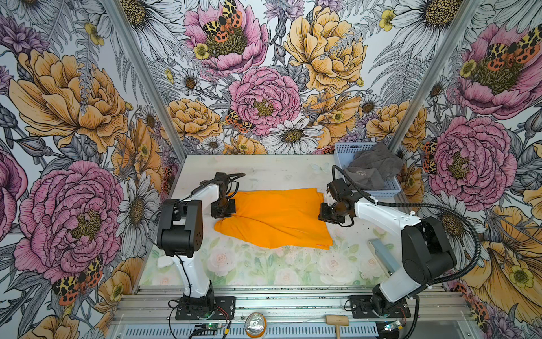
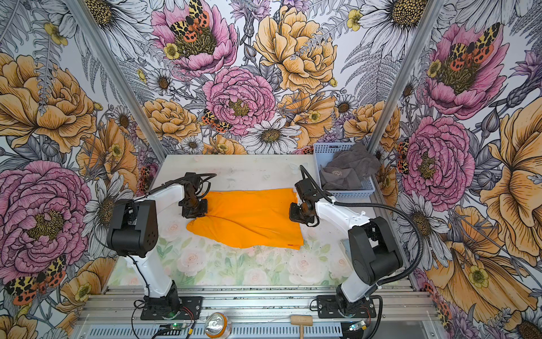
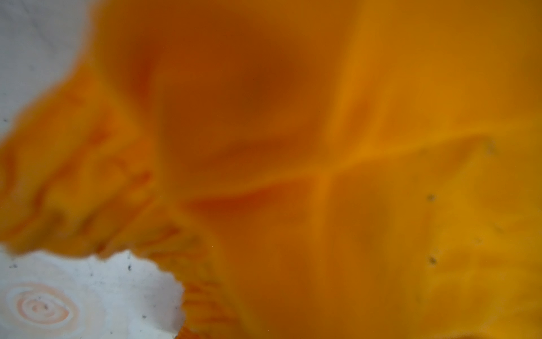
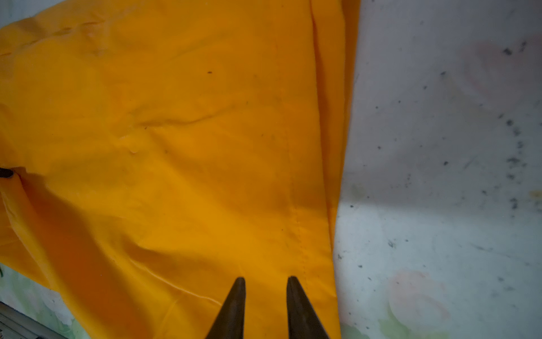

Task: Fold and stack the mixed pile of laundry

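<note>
The orange shorts (image 1: 275, 218) (image 2: 249, 220) lie spread out on the middle of the table. My left gripper (image 1: 224, 210) (image 2: 195, 210) is down on their left edge, and creases run across the cloth into it. Blurred orange cloth (image 3: 322, 146) fills the left wrist view and hides the fingers. My right gripper (image 4: 266, 278) (image 1: 328, 212) stands open over the right hem of the shorts (image 4: 176, 146), its dark fingertips (image 4: 240, 281) apart with nothing between them. The dark grey towel (image 1: 372, 167) (image 2: 349, 170) lies crumpled in the basket at the back right.
The pale blue perforated basket (image 1: 390, 187) (image 2: 346, 192) stands in the back right corner. A grey bar (image 1: 382, 254) lies by the right arm's base. A can (image 1: 255, 324) and a wooden mallet (image 1: 337, 321) sit on the front rail. Flowered walls close in three sides.
</note>
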